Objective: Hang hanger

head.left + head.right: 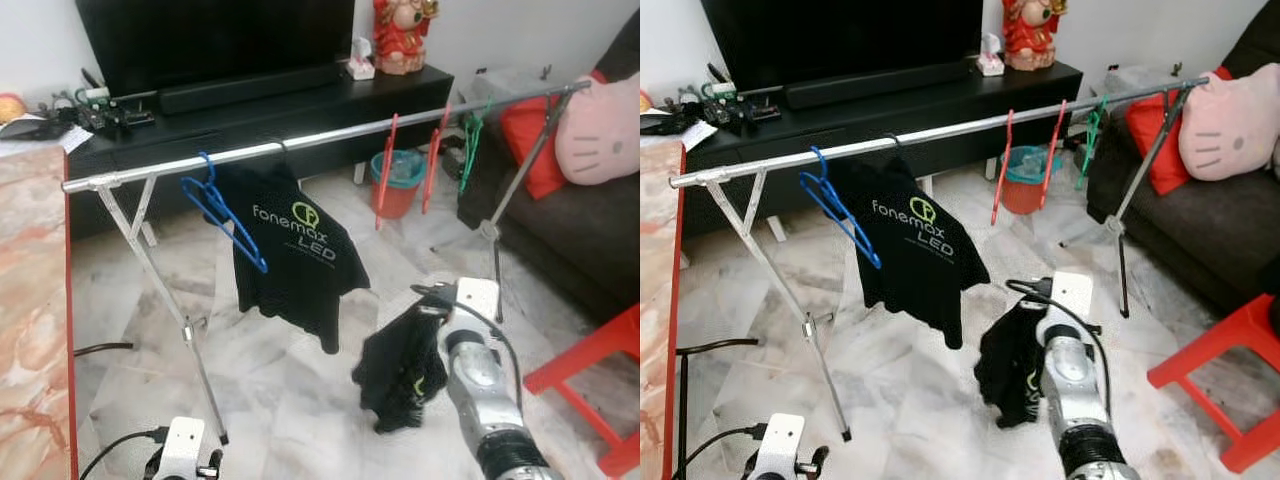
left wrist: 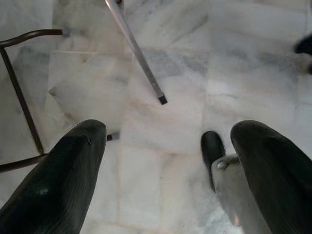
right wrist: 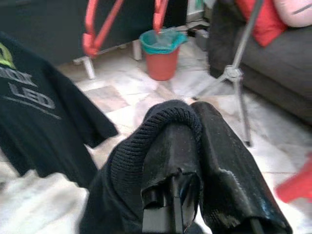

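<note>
shirt on rail, hangers right

Silver ribbed right arm at lower right, topped by a white box with a looping black cable. White left wrist block at bottom left, black cable attached. Thick matte black fingers, rounded tips.

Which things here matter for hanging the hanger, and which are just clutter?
Part of the job:
right gripper, shut on the black garment
clothes rail

Just lying about:
hung black T-shirt
blue hanger
red hangers
green hanger
red bucket
TV cabinet
sofa
left gripper, idle and open
</note>
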You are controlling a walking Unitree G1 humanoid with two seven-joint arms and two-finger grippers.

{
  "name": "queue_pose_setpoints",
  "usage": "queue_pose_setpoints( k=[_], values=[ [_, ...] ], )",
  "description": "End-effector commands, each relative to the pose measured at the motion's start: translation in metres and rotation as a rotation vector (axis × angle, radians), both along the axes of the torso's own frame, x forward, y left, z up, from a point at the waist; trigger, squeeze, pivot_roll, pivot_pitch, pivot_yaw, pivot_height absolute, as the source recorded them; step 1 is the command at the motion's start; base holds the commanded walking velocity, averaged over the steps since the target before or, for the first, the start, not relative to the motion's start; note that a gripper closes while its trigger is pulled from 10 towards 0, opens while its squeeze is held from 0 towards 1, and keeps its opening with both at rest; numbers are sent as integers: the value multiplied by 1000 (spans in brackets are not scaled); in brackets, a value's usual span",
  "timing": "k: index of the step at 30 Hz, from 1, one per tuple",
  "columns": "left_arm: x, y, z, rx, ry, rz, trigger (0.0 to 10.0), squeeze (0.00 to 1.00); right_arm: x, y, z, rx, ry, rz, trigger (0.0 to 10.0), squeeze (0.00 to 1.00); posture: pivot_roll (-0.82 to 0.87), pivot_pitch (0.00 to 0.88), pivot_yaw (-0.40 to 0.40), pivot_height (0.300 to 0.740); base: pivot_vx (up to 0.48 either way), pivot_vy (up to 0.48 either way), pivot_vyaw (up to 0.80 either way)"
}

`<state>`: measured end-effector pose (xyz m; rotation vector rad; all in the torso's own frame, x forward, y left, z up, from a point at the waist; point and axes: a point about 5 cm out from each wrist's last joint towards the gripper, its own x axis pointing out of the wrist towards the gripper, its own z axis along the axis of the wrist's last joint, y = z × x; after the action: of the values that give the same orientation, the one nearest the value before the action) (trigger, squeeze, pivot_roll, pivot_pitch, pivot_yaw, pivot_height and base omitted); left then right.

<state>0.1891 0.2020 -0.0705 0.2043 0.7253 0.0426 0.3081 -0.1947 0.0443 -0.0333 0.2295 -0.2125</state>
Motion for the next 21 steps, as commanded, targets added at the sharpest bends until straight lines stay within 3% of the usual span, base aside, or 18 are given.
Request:
queue_pose_setpoints(
  k=[1,4,21],
  values=[
    [-5,3,-2,9,15,2,10000,0,7,9,10,-3,-50,27,10000,0,-5,0,-22,740,0,-247,800],
    [-5,2,-2,10,14,1,10000,0,6,9,7,25,-38,16,10000,0,-5,0,-24,740,0,-247,800],
    [0,2,1,14,-11,0,10000,0,6,8,7,33,-39,9,10000,0,-5,0,-27,740,0,-14,0]
  ],
)
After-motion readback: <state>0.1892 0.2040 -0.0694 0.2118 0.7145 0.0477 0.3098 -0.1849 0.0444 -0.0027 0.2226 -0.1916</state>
